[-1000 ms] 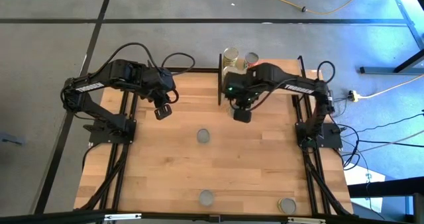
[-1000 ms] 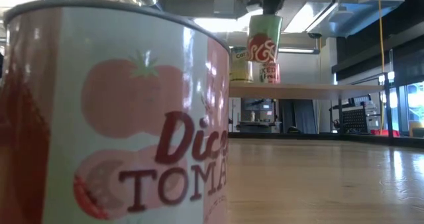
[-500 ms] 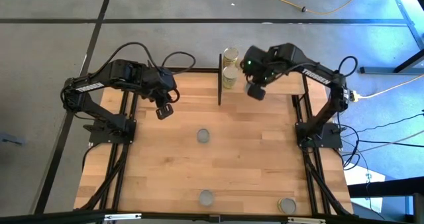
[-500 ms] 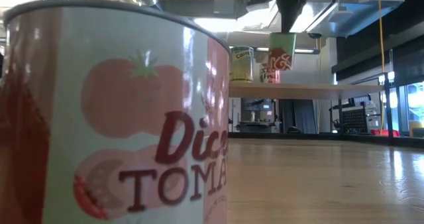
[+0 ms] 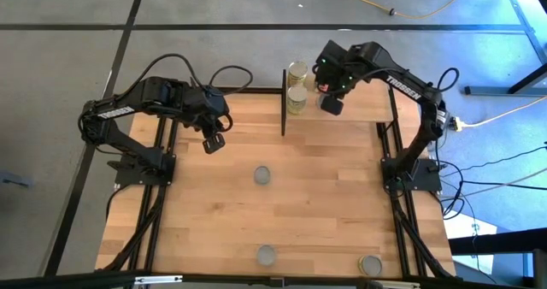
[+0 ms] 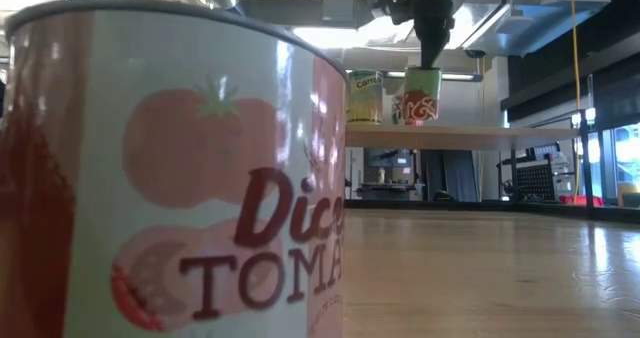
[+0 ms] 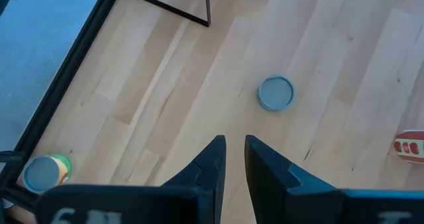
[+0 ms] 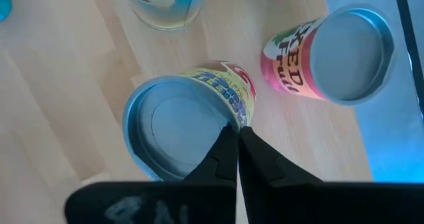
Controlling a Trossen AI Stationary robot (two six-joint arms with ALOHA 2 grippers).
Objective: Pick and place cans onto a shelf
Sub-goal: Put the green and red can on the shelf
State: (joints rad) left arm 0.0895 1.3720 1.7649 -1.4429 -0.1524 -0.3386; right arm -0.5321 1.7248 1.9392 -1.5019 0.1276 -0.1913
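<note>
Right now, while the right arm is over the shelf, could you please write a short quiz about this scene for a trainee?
1. True or false: the left hand holds a small cylindrical tin.
2. The right hand grips the silver-topped tin with the yellow and red label by: A) its rim; B) its bottom; C) nothing, the hand is open.
3. In the high view, how many loose silver-topped tins stand on the large light-wood tabletop, outside the raised light-wood shelf?
Key: 1 false; 2 A; 3 three.
</note>
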